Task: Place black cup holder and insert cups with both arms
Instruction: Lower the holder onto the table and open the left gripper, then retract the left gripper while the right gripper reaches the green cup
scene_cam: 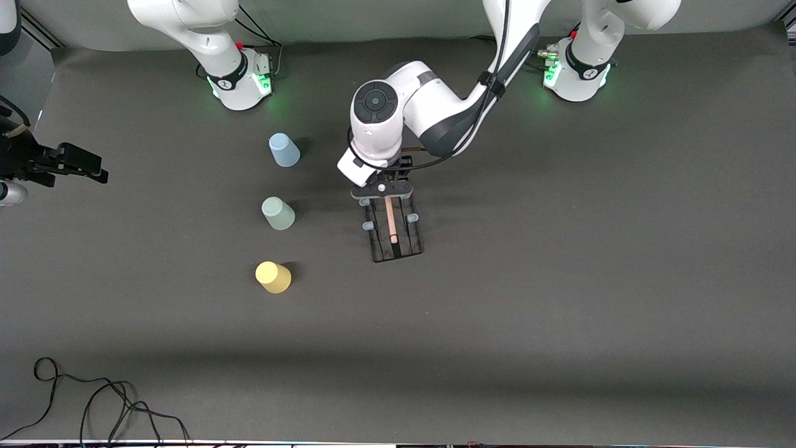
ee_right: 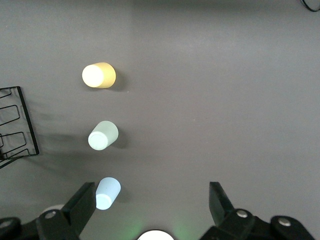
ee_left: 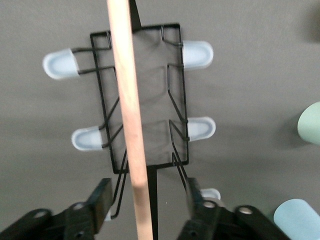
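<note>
- Left gripper [ee_left: 145, 210] sits over the black cup holder [scene_cam: 393, 227], fingers [ee_left: 100, 200] parted, straddling the wooden rod [ee_left: 129, 115] without pinching it.
- Risk: lifting off-centre, a finger snags the rod or a peg [ee_left: 60, 64] and drags the holder.
- Blue cup [scene_cam: 284, 150], grey-green cup [scene_cam: 278, 213] and yellow cup [scene_cam: 273, 277] stand beside the holder, toward the right arm's end.
- Right gripper [ee_right: 152, 210] waits wide open, empty, high over the cups.
- Hidden: the wrist covers the holder's base-side end in front view; whether it sits flat can't be seen.
</note>
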Controlling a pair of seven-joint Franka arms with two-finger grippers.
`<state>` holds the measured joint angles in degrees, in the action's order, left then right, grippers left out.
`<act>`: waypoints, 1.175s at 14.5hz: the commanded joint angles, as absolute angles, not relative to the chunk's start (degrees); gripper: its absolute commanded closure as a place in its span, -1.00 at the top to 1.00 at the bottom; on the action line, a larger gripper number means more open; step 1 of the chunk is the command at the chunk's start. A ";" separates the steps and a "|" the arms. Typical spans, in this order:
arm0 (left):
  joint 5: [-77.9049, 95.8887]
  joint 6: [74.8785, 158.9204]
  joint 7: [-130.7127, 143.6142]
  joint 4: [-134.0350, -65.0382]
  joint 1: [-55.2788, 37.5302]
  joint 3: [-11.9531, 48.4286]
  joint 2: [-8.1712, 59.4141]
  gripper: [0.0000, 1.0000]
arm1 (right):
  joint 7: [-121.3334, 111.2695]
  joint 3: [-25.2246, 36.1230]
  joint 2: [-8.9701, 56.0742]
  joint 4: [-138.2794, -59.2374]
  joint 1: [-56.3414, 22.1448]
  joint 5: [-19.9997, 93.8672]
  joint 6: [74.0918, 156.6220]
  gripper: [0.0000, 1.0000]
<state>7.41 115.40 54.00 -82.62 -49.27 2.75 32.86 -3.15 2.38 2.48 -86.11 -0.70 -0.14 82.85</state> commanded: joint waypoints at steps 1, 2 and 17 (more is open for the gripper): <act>8.08 112.34 53.53 -82.00 -46.51 2.55 28.50 0.99 | -3.17 2.20 2.46 -86.21 -1.14 -0.88 82.00 0.99; 8.26 110.06 53.44 -82.00 -45.02 2.46 26.48 0.99 | -2.82 2.02 2.29 -86.66 -1.23 -0.70 82.26 0.99; 1.23 87.28 18.57 -90.35 -5.56 1.85 5.28 1.00 | 19.25 1.05 -4.74 -118.80 -16.52 1.67 113.43 0.99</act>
